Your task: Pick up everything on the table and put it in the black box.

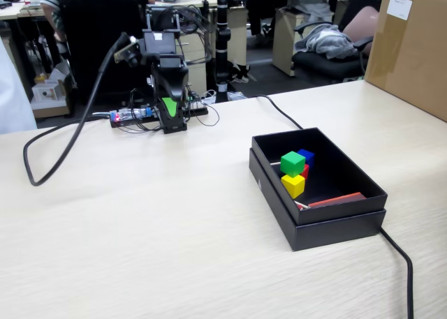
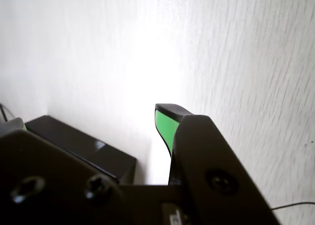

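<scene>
In the fixed view the arm sits folded at the far side of the table (image 1: pixel 140 228), its end effector (image 1: pixel 170 116) pointing down close to its own base, well apart from the black box (image 1: pixel 328 225); a green pad shows on the front of the end effector. All four cubes lie inside the black box, clustered near its left wall as that view shows it; the green cube (image 1: pixel 292 162) sits highest, the yellow cube (image 1: pixel 293 185) is just in front of and below it, the blue cube (image 1: pixel 306 156) is just behind the green one, and only a sliver of the red cube (image 1: pixel 305 171) shows between them. A red strip (image 1: pixel 336 199) lies along the near inner edge of the box. A black cable (image 1: pixel 63 144) loops across the left of the table to the arm, and another cable (image 1: pixel 401 260) runs past the box toward the near edge; a brown cardboard carton (image 1: pixel 412 50) stands at the far right.

In the wrist view the end effector (image 2: pixel 170 131) fills the lower part of the picture over the pale table (image 2: pixel 256 62); one green-faced tip is plain, the other jaw is a dark mass to the left, so how far they stand apart cannot be told; nothing is seen held between them.
</scene>
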{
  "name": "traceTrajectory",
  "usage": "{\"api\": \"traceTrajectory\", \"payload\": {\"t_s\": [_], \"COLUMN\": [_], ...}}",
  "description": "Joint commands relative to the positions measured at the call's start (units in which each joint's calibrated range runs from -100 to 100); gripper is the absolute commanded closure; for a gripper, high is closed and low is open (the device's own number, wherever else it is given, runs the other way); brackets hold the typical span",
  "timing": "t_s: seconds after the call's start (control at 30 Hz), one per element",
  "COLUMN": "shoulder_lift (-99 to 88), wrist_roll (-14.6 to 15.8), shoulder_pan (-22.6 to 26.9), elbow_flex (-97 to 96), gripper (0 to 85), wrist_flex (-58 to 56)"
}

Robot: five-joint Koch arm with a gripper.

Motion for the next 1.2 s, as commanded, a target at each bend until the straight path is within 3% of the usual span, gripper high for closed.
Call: {"api": "traceTrajectory", "payload": {"t_s": [0.0,0.2,0.77,1.17], "shoulder_lift": [-1.6,-1.6,-1.6,-1.6], "wrist_roll": [0.0,-0.8,-0.6,2.1], "shoulder_pan": [0.3,0.7,4.8,5.5], "elbow_flex": [-3.0,-23.8,-49.6,-51.9], "gripper": [33.5,33.5,34.6,36.6], "wrist_flex": [9.1,30.0,52.4,50.4]}}
